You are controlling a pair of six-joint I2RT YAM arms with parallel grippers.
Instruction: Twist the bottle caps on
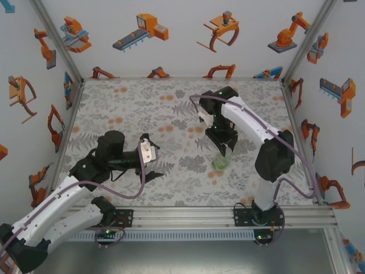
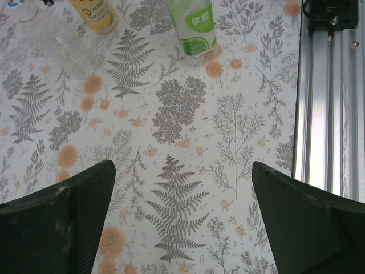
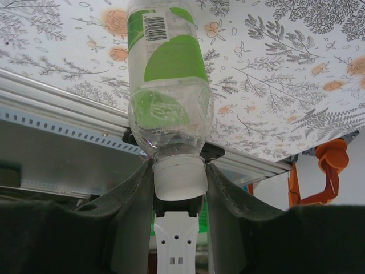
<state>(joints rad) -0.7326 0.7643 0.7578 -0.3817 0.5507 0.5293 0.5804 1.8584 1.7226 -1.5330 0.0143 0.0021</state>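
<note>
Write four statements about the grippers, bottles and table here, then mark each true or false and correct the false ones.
1. The right gripper is shut on the white cap of the green-labelled bottle. True.
2. The left gripper holds the colourless bottle. False: its jaws stand open with nothing between them, and that bottle is apart from it on the tablecloth.
3. The tablecloth is plain white. False: it is printed with grey ferns and orange flowers.
4. A barcode shows on the green-labelled bottle. True.
</note>
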